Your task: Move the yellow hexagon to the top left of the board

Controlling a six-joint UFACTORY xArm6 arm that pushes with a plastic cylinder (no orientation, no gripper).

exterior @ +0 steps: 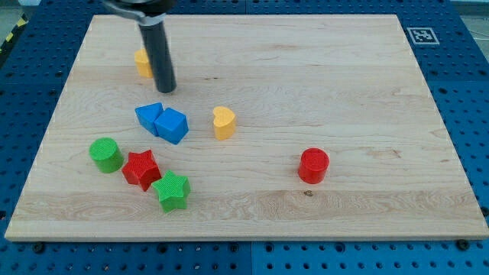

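The yellow hexagon (142, 62) lies in the upper left part of the wooden board (344, 69), partly hidden behind my rod. My tip (166, 88) rests on the board just right of and below the hexagon, close to it or touching it. A yellow heart (223, 122) lies near the board's middle, to the right of the blue blocks.
Two blue blocks (162, 121) sit together below my tip. A green cylinder (105, 154), a red star (141, 169) and a green star (171, 191) cluster at the lower left. A red cylinder (313, 166) stands at the lower right. A tag marker (421, 34) sits at the top right corner.
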